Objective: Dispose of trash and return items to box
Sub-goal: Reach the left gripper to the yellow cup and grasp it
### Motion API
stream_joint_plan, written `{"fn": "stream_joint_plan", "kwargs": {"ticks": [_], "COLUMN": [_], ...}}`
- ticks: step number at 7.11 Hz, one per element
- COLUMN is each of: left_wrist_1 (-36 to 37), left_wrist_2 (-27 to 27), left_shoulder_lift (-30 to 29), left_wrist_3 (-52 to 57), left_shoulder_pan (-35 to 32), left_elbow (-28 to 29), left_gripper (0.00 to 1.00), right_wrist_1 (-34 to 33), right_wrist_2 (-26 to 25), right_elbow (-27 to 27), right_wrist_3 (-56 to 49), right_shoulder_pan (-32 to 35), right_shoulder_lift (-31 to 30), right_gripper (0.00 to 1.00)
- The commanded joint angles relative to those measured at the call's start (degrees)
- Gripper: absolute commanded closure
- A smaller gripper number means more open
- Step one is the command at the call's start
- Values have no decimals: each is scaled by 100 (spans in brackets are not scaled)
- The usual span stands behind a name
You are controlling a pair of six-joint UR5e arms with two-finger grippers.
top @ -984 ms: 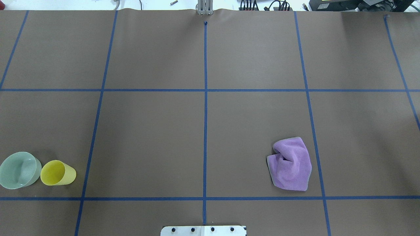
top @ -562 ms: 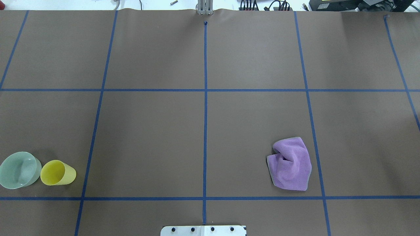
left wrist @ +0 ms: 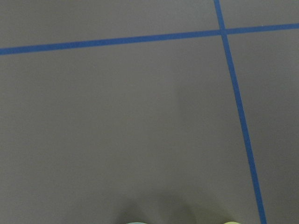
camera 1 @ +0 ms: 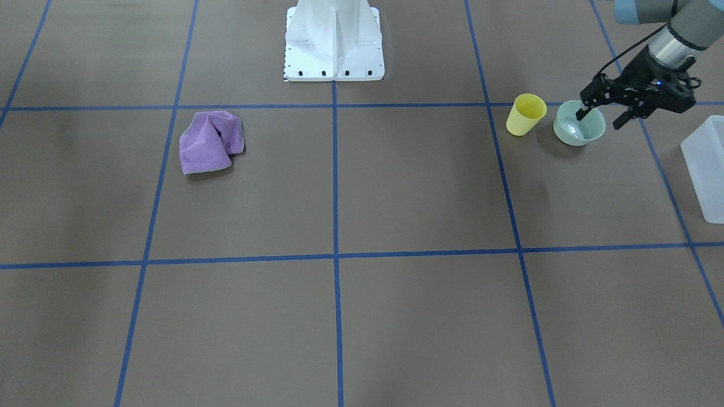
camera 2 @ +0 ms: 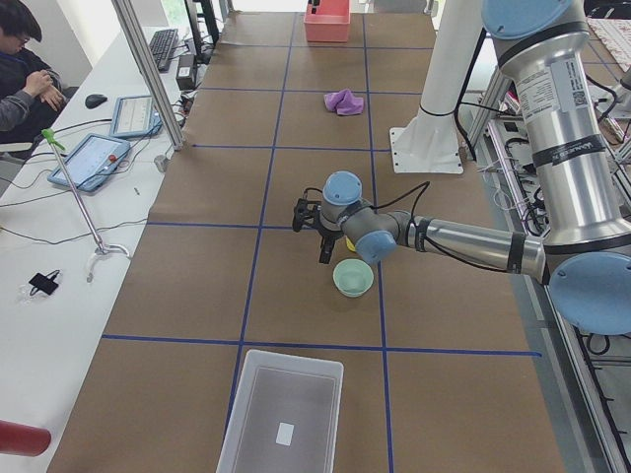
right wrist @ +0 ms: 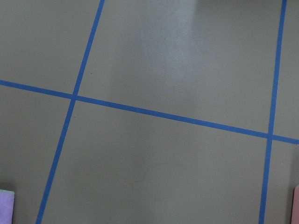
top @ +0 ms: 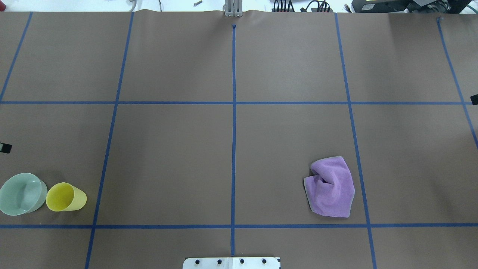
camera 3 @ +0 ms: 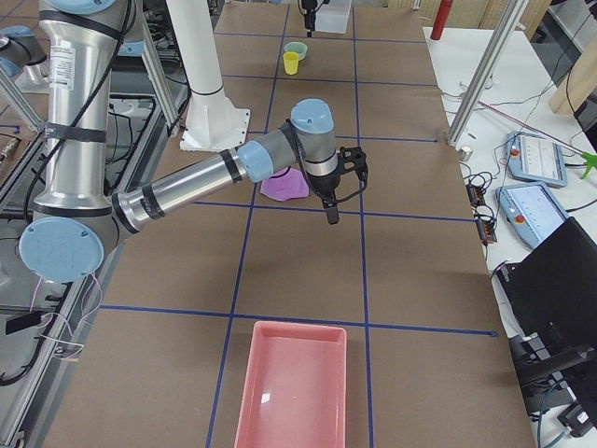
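The pale green bowl (camera 1: 580,129) and the yellow cup (camera 1: 526,115) stand side by side on the brown table; both also show in the overhead view, the bowl (top: 20,194) and the cup (top: 65,197). My left gripper (camera 1: 602,116) is open and empty, hovering just beyond the bowl on its far side from the robot base. Only its tip (top: 3,147) shows in the overhead view. The frosted white box (camera 1: 704,167) sits near the table's left end (camera 2: 281,414). My right gripper (camera 3: 333,210) hangs above the table beyond a purple cloth (camera 3: 284,187); it is open.
The crumpled purple cloth (top: 330,186) lies on the robot's right half. A pink bin (camera 3: 291,392) sits at the table's right end. The white robot base (camera 1: 334,39) stands at the near edge. An operator's desk with tablets (camera 2: 94,158) runs along the far side.
A black tip of the left gripper has come into the overhead view at the left edge, and a tip of the right gripper at the right edge. The cup, bowl and cloth have not moved.
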Motion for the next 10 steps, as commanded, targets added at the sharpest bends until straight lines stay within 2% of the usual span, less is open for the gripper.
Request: {"fn": "stream_joint_plan", "kwargs": {"ticks": [1,2,6,7,8,10], "left_wrist_1": [-370,-371,-924,-925,-916,-925], "left_wrist_2": [670,837,848,909,935,936], "left_shoulder_lift": [0,17,439,439,439,396], "left_wrist_3": [-802,-821,-769,-786,-795,-813], "left_shoulder_pan": [977,1206,1506,1621,1665,1666], "left_elbow": [-8,-8,-8,1,10,10], "left_gripper": [1,1,4,22,52,95], "right_wrist_1": [15,15,15,15,15,15], "right_wrist_2": [1,1,-8,-8,-8,-104], "right_elbow": [9,9,9,9,9,9], "right_wrist_3": [-4,-4,-4,-4,-4,-4], "right_shoulder_pan": [-3,-3,-3,-3,-3,-3], "right_shoulder_lift": [-6,-6,3,3,-5,-6], "right_gripper": [0,0,0,0,0,0]}}
